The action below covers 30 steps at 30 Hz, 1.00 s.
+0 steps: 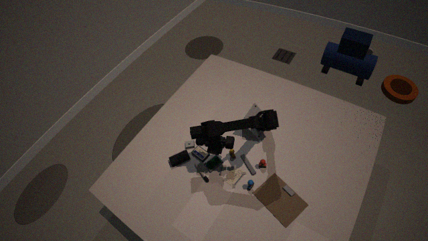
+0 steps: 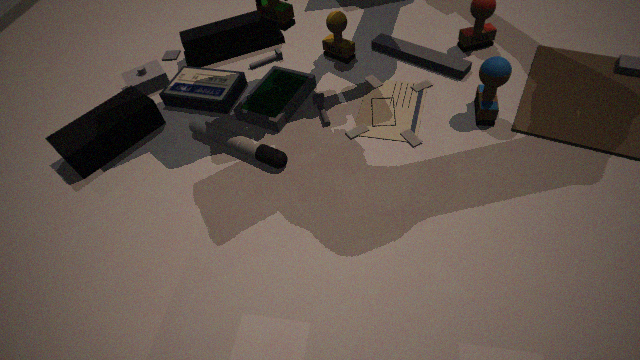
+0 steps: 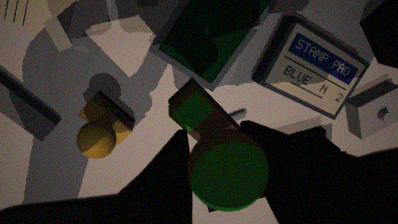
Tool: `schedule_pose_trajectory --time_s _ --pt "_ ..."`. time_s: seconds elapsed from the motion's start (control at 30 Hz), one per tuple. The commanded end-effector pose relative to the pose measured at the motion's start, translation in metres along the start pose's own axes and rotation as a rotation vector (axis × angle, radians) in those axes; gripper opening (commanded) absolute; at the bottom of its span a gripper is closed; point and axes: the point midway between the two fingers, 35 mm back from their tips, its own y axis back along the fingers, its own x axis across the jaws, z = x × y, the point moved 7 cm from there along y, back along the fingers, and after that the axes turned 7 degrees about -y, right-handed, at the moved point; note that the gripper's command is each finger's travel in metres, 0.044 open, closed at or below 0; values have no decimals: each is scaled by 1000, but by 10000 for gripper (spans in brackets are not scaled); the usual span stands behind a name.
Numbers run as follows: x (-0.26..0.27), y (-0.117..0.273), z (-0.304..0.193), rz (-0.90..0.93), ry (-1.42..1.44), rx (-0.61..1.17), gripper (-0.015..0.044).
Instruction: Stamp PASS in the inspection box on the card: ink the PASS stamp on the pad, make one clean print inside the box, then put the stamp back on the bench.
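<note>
My gripper [image 3: 214, 133] is shut on the green stamp [image 3: 230, 175] [image 2: 275, 11], holding it above the bench with its green knob toward the wrist camera. Its printing face is hidden. The open green ink pad [image 1: 214, 162] [image 2: 280, 92] [image 3: 215, 30] lies just beyond the stamp in the wrist view. The card [image 1: 234, 178] [image 2: 405, 120] [image 3: 37, 15] is held by corner tabs. Its inspection box [image 2: 372, 112] shows no print in the exterior view, partly in shadow.
Yellow [image 1: 232, 153] [image 2: 338, 37] [image 3: 96, 140], red [image 1: 263, 163] [image 2: 480, 30] and blue [image 1: 250, 184] [image 2: 494, 75] stamps stand near the card. A lidded blue pad [image 2: 205, 87] [image 3: 315, 67], black blocks [image 2: 107, 132], a marker [image 2: 272, 156], a grey bar [image 2: 421, 57] and brown board [image 2: 575, 100] lie around.
</note>
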Motion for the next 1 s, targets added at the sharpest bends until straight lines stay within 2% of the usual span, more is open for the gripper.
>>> schedule_pose_trajectory --time_s 0.0,0.27,0.97 --pt "-6 -1 18 3 -1 -4 0" --pt "-16 -5 46 6 1 -6 0" --pt "-16 -16 47 5 2 -6 0"
